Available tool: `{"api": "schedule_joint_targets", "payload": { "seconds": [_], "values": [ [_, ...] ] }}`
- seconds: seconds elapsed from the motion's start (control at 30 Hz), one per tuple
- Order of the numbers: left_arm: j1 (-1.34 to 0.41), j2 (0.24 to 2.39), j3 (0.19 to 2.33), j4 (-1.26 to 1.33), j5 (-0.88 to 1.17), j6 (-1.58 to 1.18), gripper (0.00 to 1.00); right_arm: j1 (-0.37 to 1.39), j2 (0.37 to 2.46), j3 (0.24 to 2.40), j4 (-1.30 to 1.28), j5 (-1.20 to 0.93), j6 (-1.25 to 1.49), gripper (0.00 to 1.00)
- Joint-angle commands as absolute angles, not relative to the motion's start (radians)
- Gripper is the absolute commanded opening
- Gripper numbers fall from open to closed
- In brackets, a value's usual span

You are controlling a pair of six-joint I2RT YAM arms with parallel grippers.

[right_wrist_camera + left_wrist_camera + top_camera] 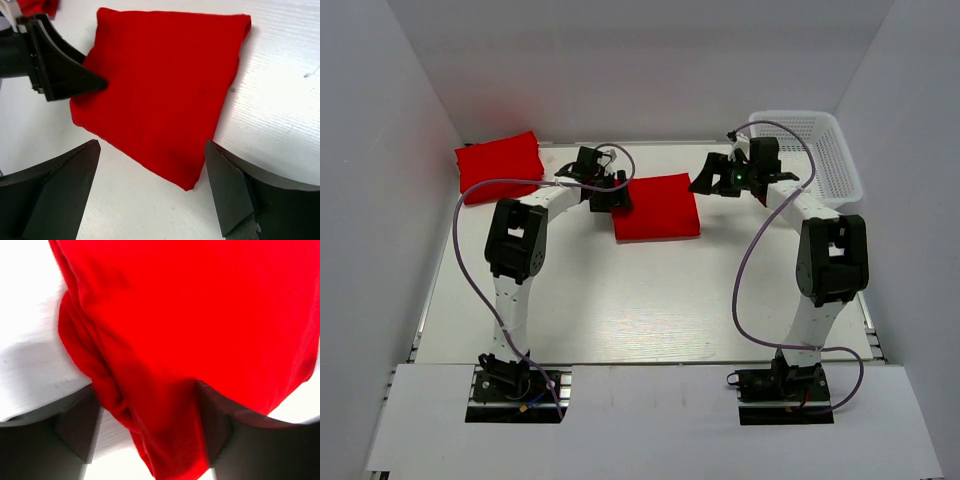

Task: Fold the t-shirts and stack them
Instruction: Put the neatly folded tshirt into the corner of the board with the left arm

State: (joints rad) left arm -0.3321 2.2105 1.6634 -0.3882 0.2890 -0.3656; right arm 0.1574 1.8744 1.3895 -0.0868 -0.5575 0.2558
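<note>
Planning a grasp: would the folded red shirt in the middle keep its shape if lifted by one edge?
Probably not: the t-shirt is soft, creased cloth, so it would likely droop and unfold. Pushed, it may slide or bunch on the table.

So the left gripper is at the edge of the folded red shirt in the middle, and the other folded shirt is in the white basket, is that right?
Not quite. The other folded shirt lies on the table in the far left corner, not in the basket; the top view shows it. The rest holds.
</note>
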Motion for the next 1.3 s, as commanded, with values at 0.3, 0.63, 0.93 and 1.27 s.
{"api": "schedule_joint_targets", "payload": {
  "seconds": [0.3, 0.63, 0.93, 1.27],
  "values": [
    [-0.359, 2.304, 1.693, -0.337, 0.476, -0.151, 0.44, 0.121, 1.755, 1.263, -0.046, -0.468, 0.239, 0.9],
    [-0.324, 2.197, 1.672, -0.247, 0.567, -0.106, 0.0, 0.071, 1.623, 1.097, 0.041, -0.376, 0.239, 0.9],
    [-0.27, 2.138, 1.818, -0.419, 0.591, 0.081, 0.0, 0.054, 1.575, 1.023, 0.123, -0.423, 0.282, 0.9],
    [-0.155, 2.154, 2.117, -0.702, 0.578, 0.256, 0.0, 0.051, 1.529, 1.014, 0.147, -0.419, 0.305, 0.9]
  ]
}}
